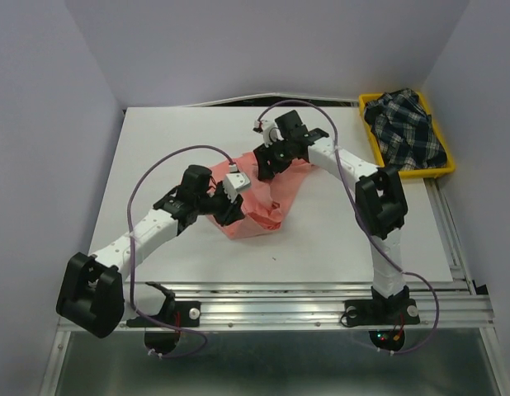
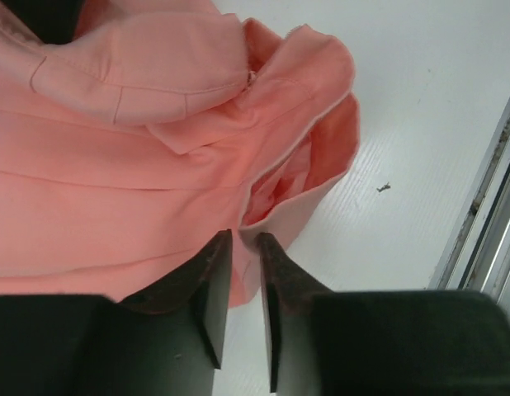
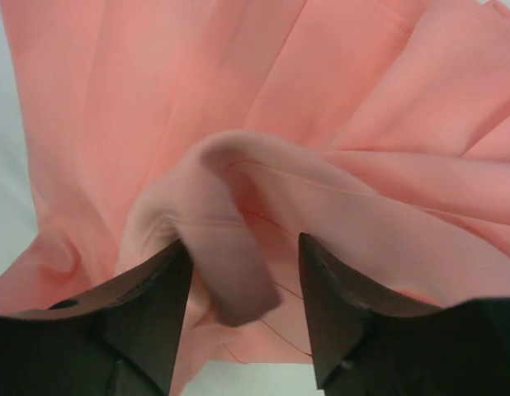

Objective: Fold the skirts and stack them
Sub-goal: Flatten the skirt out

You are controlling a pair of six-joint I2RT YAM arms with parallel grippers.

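Top external: fixed high behind the arm bases point(image 1: 168, 318), facing down and forward over the whole white table point(image 1: 321, 239) to the yellow tray point(image 1: 428, 172) at far right. Left wrist: close, looking past its own fingers point(image 2: 210, 285) at the salmon-pink skirt point(image 2: 115, 181) and bare table. Right wrist: closer still, its fingers point(image 3: 148, 318) framing pleats; all three views share the skirt.

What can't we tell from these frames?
Pink skirt: arms cover its middle from above; both wrist views crop its edges.
Plaid skirt: crumpled in the yellow tray, so its lower layers and the tray floor are hidden.
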